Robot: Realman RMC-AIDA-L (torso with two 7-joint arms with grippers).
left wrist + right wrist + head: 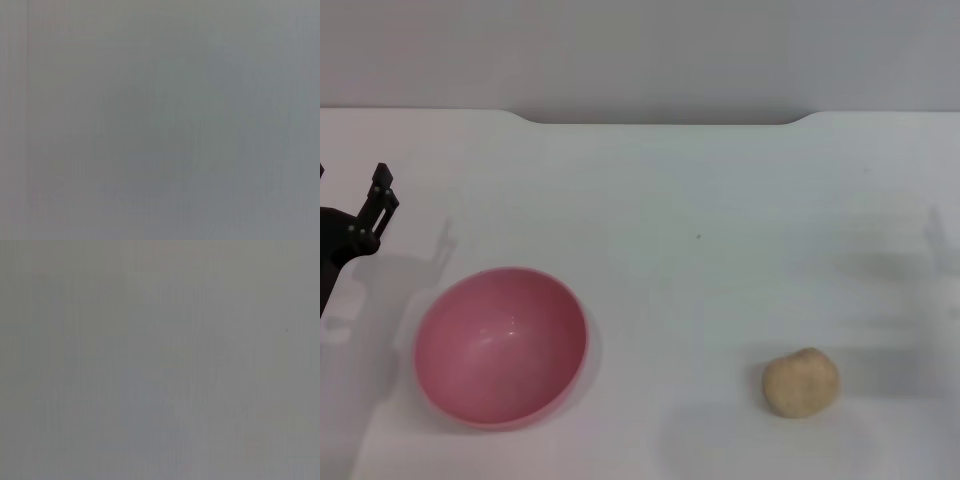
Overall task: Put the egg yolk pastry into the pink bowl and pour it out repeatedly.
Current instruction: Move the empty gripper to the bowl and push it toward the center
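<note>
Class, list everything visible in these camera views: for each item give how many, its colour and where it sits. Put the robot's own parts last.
pink bowl: one, pink, upright and empty on the table's left side.
egg yolk pastry: one, pale tan, on the table to the right, apart from the bowl.
table: one, white, under both.
left tool: one, black, at the left edge, behind the bowl, touching nothing.
right tool: not in view.

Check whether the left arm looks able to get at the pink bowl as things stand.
Probably yes. The left claw sits at the table's left edge, just beyond the pink bowl, with nothing between them. The egg yolk pastry lies far off to the right.
</note>
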